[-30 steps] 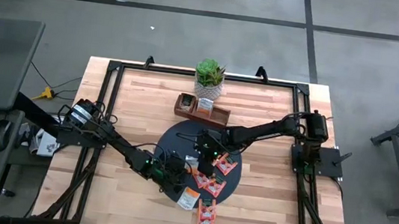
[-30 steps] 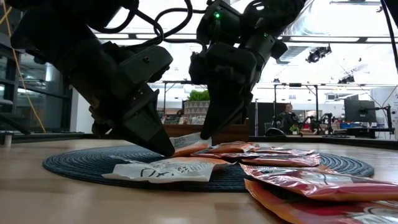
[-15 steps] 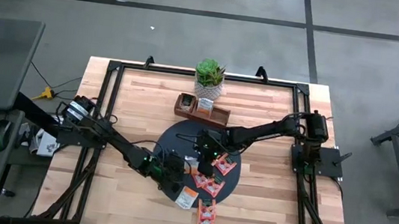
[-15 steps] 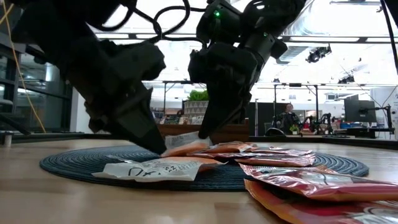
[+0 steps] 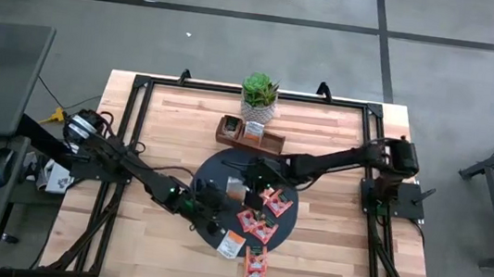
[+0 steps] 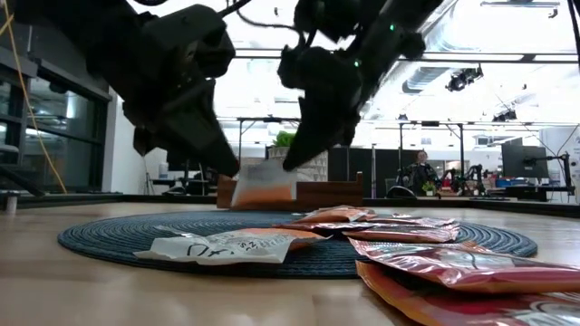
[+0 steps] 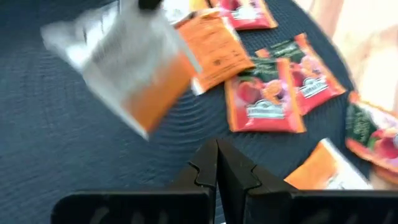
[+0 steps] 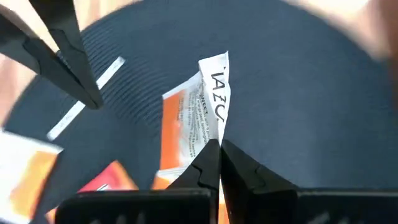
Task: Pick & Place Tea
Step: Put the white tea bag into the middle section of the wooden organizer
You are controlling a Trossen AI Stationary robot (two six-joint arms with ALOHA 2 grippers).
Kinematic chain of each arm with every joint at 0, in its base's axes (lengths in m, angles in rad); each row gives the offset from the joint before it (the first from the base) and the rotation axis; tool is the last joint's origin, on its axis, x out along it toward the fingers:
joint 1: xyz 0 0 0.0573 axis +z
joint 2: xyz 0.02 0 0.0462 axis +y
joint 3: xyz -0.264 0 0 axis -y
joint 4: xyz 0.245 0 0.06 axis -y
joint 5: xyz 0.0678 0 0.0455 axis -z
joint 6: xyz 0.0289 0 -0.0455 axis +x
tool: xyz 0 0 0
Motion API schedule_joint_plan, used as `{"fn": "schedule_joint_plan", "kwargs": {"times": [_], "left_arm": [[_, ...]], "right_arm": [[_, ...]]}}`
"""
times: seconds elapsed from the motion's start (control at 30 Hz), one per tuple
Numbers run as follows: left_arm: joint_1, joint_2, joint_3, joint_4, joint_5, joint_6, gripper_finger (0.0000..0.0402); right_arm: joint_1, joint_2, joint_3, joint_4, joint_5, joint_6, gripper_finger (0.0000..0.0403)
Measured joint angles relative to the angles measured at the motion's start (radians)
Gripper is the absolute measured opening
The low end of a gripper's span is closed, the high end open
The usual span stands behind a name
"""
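Over the middle of the round dark mat (image 5: 244, 203), the right gripper (image 6: 294, 161) has its fingers pinched together on the top edge of one white-and-orange sachet (image 6: 263, 184), which hangs clear above the mat; the right wrist view shows the same packet clamped at the fingertips. Beside it, toward the mat's left edge, the left gripper (image 6: 228, 165) is raised off the mat with its fingers pressed fully together and nothing between them. The other sachets (image 5: 263, 226) lie flat: several red and orange ones on the mat's right half, one white-orange one (image 5: 233, 243) at the mat's near edge, and a couple just off that edge on the table (image 5: 341, 131). Behind the mat stand a wooden tray (image 5: 250, 135) and a potted plant (image 5: 260, 91).
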Motion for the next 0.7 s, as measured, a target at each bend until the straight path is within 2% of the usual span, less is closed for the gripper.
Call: {"fn": "schedule_joint_plan", "kwargs": {"times": [0.3, 0.53, 0.7], "left_arm": [[0.0, -0.106, -0.153, 0.04, -0.041, -0.079, 0.0], [0.013, -0.17, -0.308, 0.288, -0.017, -0.085, 0.0], [0.091, -0.168, -0.393, 0.497, 0.098, -0.061, 0.0]], "right_arm": [[-0.018, -0.061, 0.037, -0.123, 0.282, -0.14, 0.0], [-0.051, -0.061, 0.093, -0.179, 0.45, -0.301, 0.0], [-0.114, -0.061, 0.101, -0.167, 0.491, -0.361, 0.0]]}}
